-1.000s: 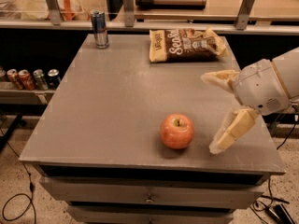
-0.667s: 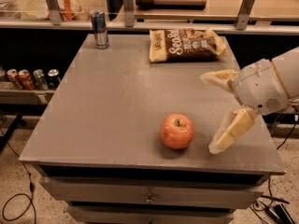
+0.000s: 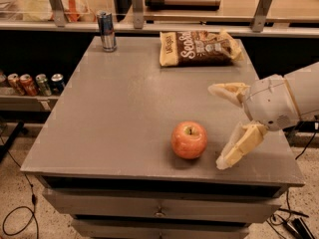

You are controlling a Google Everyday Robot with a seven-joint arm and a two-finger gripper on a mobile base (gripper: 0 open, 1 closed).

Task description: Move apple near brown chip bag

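**Claw moved slightly; apple not yet grasped**

The claw has moved slightly lower over the last second. The claw (image 3: 217,126) is held spread wide and empty, just beside the apple (image 3: 189,139) at its 3 o'clock. The grasp is judged still to come. The red-orange apple, stem up, sits at the tabletop's (image 3: 124,108) 5 o'clock, well apart from the bag (image 3: 199,48) at 1 o'clock.

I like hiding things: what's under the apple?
Only the grey table shows under the apple; the spot it sits on is covered. The open tool hovers beside it, not touching.
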